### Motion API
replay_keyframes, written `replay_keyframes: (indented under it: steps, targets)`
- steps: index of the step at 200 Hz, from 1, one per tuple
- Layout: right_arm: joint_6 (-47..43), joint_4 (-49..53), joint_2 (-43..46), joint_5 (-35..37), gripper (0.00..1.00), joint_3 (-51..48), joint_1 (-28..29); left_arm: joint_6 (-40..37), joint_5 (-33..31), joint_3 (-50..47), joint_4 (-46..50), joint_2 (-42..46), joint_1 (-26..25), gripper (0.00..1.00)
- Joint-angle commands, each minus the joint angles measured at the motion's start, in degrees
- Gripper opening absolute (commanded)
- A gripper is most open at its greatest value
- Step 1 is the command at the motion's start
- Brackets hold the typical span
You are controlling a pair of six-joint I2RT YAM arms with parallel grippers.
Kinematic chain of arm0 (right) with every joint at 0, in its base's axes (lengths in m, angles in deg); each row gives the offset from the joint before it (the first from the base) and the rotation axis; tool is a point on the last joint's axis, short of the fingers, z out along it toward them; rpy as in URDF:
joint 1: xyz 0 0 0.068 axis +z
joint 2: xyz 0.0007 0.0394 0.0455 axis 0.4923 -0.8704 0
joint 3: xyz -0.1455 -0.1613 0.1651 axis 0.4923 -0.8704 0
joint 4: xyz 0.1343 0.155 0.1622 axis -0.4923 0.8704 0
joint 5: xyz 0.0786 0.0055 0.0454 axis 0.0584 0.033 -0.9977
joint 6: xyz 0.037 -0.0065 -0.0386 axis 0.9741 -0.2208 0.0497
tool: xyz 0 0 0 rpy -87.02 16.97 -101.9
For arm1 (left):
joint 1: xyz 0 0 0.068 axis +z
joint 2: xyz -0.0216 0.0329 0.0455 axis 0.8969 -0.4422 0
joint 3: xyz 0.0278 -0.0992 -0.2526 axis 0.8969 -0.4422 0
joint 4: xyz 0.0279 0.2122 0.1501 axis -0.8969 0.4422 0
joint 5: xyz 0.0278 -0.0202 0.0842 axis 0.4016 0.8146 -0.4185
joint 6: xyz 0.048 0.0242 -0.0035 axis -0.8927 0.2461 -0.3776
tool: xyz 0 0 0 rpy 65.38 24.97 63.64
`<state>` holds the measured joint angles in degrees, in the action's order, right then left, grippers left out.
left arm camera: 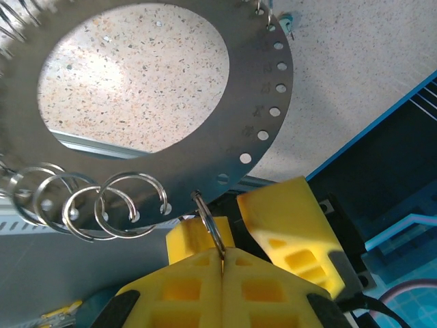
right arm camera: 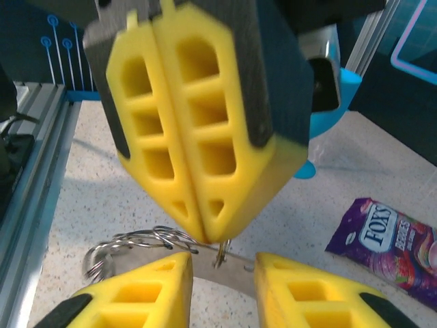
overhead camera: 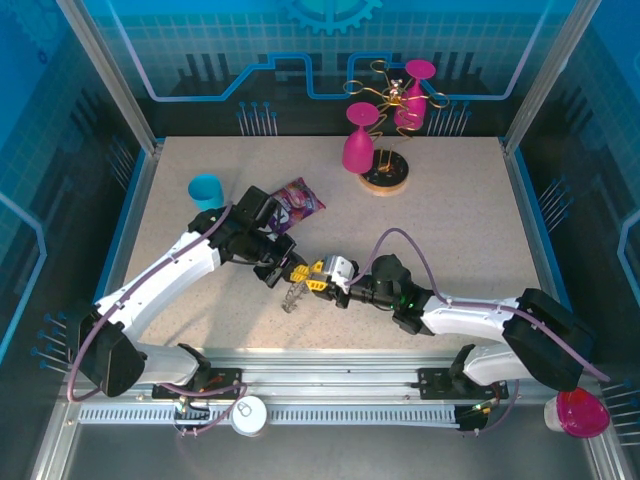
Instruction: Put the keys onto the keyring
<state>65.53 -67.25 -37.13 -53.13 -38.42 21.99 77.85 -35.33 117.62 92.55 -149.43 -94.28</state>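
Observation:
The keyring (left arm camera: 171, 164) is a wide dark metal ring with holes along its rim and several wire loops (left arm camera: 102, 208). It hangs well above the table (overhead camera: 293, 297) between the two arms. My left gripper (left arm camera: 223, 256) is shut on one small wire loop (left arm camera: 212, 225) threaded through the rim. My right gripper (right arm camera: 222, 287) is open, its yellow fingers (right arm camera: 147, 294) standing either side of that loop and the rim (right arm camera: 225, 270), just below the left gripper (right arm camera: 207, 239). A small teal-green piece (left arm camera: 288, 24), seemingly a key's head, sits at the ring's far rim.
A purple snack packet (overhead camera: 298, 203) lies just behind the grippers, and a blue cup (overhead camera: 205, 190) stands to its left. A wooden-based rack (overhead camera: 385, 178) with pink glasses stands at the back. A pink cup (overhead camera: 580, 412) sits off the table at the front right.

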Motion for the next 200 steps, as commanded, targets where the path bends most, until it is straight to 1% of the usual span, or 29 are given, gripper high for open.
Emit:
replay_keyframes:
  steps: [1, 28, 53, 64, 78, 98, 110, 113, 119, 123, 128, 132, 139, 158, 180, 200]
  targets:
    - [0.6, -4.0, -1.0, -0.8, 0.27, -0.1, 0.8, 1.7, 3.4, -0.5, -1.0, 1.7, 0.4, 0.00]
    - [0.7, -4.3, -1.7, -0.8, 0.23, 0.5, 0.8, 2.1, 3.7, -0.6, -1.2, 1.9, 0.3, 0.00]
    - [0.6, -4.7, -2.1, -0.7, 0.22, 0.6, 0.8, 2.9, 4.1, -1.3, -2.1, 2.3, 0.3, 0.00]
    - [0.6, -4.9, -2.3, -0.5, 0.20, 0.7, 0.8, 3.2, 4.2, -1.6, -2.4, 2.4, 0.3, 0.00]
    - [0.6, -4.9, -2.2, -0.3, 0.14, 0.8, 0.8, 3.5, 4.4, -1.9, -2.7, 2.6, 0.3, 0.00]
    - [0.4, -4.4, -2.0, -0.3, 0.00, 0.9, 0.8, 3.7, 4.4, -2.2, -3.4, 3.0, 0.3, 0.00]
    - [0.5, -3.8, -1.7, -0.5, 0.00, 0.8, 0.6, 3.6, 4.0, -3.1, -5.6, 3.6, 0.6, 0.00]
    - [0.6, -3.6, -1.5, -0.6, 0.00, 0.7, 0.5, 3.4, 3.9, -3.3, -6.5, 3.8, 0.8, 0.04]
    - [0.7, -3.2, -1.2, -1.0, 0.00, 0.6, 0.2, 2.6, 3.5, -3.7, -8.0, 4.3, 1.3, 0.17]
    - [0.8, -2.8, -1.0, -1.4, 0.00, 0.5, -0.1, 1.8, 2.9, -3.8, -8.8, 4.7, 1.6, 0.30]
    - [1.0, -2.3, -0.5, -1.8, 0.00, 0.4, -0.6, 0.6, 1.8, -3.8, -9.6, 5.2, 2.1, 0.42]
    - [1.1, -1.8, -0.2, -2.3, 0.00, 0.4, -0.9, -0.5, 0.7, -3.6, -10.0, 5.7, 2.4, 0.50]
    - [1.3, -0.4, 0.7, -3.4, 0.00, 0.5, -1.7, -3.4, -1.9, -3.0, -10.5, 6.7, 2.9, 0.57]
    - [1.3, 5.8, 3.3, -8.0, 0.00, 1.9, -4.5, -16.0, -10.4, -1.1, -12.6, 9.5, 3.5, 0.68]
    - [0.7, 14.8, 6.1, -14.0, 0.00, 4.3, -7.4, -33.8, -17.7, -1.9, -18.4, 13.2, 3.5, 0.68]
    - [-0.3, 24.1, 7.8, -20.1, 0.00, 7.7, -9.7, -52.0, -20.0, -6.6, -25.5, 16.5, 3.4, 0.66]
